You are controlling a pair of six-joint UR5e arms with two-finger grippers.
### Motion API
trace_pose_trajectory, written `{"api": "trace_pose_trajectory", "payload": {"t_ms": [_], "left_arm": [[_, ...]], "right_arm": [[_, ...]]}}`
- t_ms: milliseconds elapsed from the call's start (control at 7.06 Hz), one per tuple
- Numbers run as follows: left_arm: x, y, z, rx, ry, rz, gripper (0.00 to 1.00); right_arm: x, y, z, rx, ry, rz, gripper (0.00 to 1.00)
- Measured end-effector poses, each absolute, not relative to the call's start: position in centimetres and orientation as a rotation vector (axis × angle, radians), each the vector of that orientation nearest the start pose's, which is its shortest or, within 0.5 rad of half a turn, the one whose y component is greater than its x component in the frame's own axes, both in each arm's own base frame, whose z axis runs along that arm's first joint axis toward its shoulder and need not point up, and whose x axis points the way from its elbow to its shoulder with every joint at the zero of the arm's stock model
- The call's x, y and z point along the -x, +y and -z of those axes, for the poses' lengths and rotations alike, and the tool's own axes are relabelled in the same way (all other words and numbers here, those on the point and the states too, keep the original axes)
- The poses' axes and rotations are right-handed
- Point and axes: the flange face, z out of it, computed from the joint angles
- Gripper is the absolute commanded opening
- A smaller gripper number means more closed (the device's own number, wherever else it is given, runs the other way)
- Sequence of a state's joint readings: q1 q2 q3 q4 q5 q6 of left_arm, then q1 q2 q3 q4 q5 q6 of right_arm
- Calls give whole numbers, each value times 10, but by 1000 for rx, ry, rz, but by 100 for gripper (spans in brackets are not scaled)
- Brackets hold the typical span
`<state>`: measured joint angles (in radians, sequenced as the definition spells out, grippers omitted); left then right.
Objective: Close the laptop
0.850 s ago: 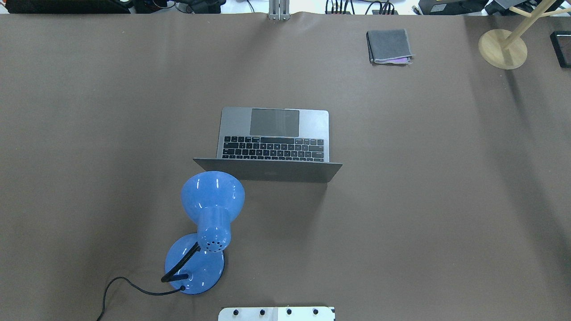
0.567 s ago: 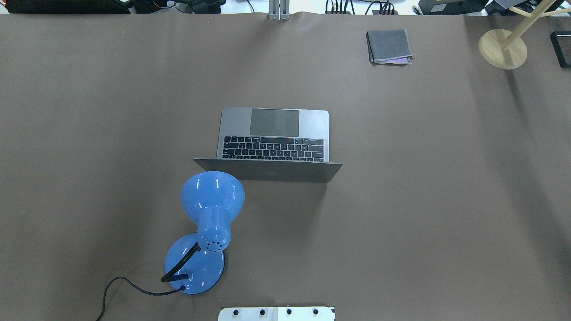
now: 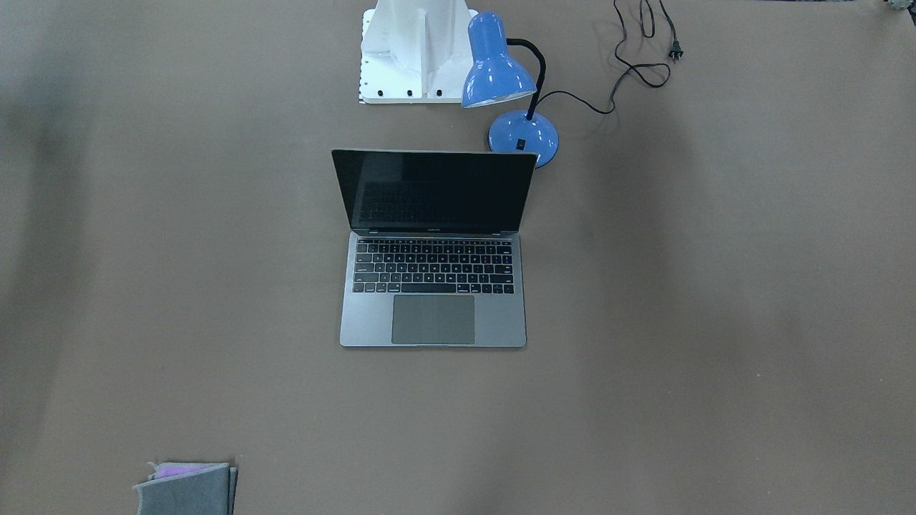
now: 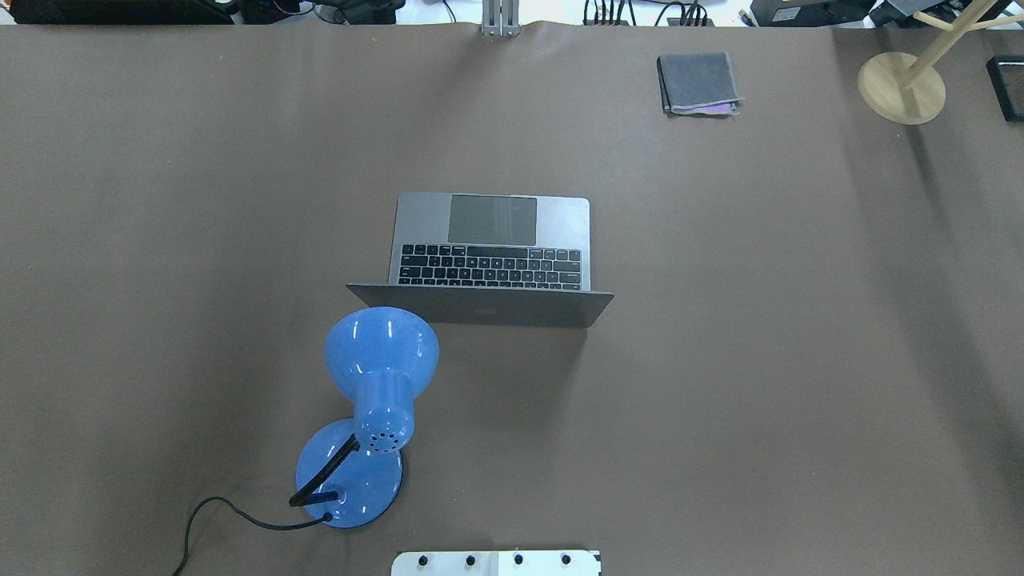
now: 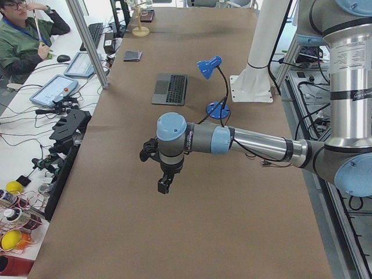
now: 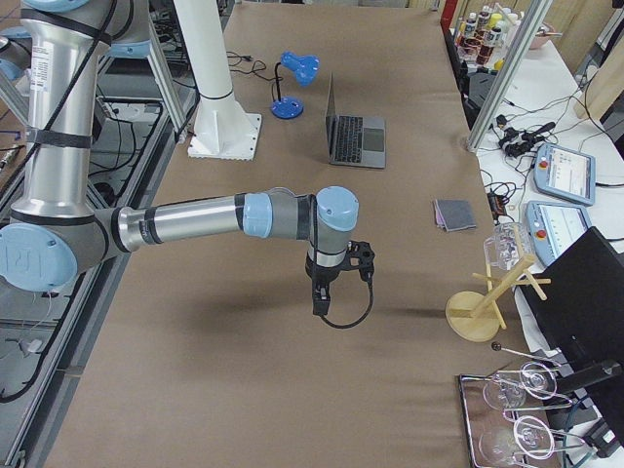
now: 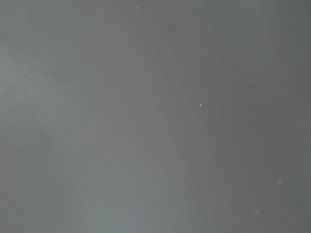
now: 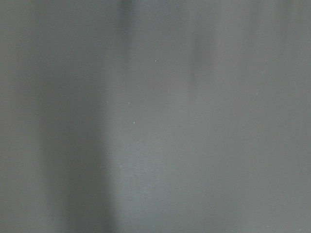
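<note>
The space-grey laptop (image 4: 488, 240) stands open in the middle of the table, its lid upright and its black screen (image 3: 433, 189) facing away from the robot. It also shows in the exterior left view (image 5: 170, 89) and the exterior right view (image 6: 356, 136). My left gripper (image 5: 164, 185) hangs over bare table far to the laptop's left. My right gripper (image 6: 320, 300) hangs over bare table far to its right. Both show only in the side views, so I cannot tell whether they are open or shut. Both wrist views show only brown table surface.
A blue desk lamp (image 4: 381, 352) stands just behind the lid's left corner, its cord (image 3: 637, 68) trailing off. A grey felt pouch (image 4: 698, 82) lies at the far right. A wooden stand (image 4: 902, 88) is at the far right corner. The robot's white base (image 3: 415, 50) is behind the laptop.
</note>
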<state>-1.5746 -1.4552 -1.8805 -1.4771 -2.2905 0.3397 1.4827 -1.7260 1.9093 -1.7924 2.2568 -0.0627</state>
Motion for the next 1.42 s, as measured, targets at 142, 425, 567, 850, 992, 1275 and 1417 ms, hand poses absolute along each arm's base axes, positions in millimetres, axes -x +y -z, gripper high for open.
{"api": "trace_pose_trajectory", "payload": {"t_ms": [142,425,567,850,992,1275,1417], "left_arm": [[69,-450,-566,-234,693,-361,98],[69,-474,-539,-290,688,-378,98],[69,-495,-517,-342,679,-397,98],[68,-539,-480,-473,658,-447,98],[64,-546,-471,-516,669,-470,98],[36,-548,-461,-558,781,-539,98],[10,-548,-455,-544,839,-561,98]], "right_arm": [[-33,-424,-589,17,-690,140,100],[-32,-434,-575,-116,-697,184,100],[-31,-437,-569,-169,-698,202,100],[-30,-446,-552,-247,-700,230,100],[-28,-447,-546,-287,-718,247,100],[-16,-442,-535,-296,-849,243,100],[-7,-441,-527,-281,-919,215,100]]}}
